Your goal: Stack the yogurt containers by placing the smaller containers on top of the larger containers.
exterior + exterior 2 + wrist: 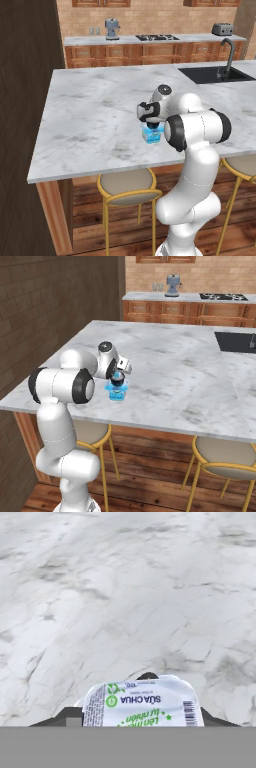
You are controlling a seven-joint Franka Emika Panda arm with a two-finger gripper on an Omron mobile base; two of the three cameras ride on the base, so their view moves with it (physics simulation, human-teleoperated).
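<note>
tub (151, 135): top hidden by arm | lid (142, 704): lower part cut off | fingers: grip unclear

2 rear base views flanking the arm (195, 150); hand view close above counter (125, 587).

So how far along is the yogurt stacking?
Done: one container stacked on another. In hand: the gripper straddles a light-blue yogurt container near the counter edge; grip unclear. Left: little or nothing but letting go.

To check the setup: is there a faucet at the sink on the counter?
Yes, a dark curved faucet stands at the black sink in the left base view.
</note>
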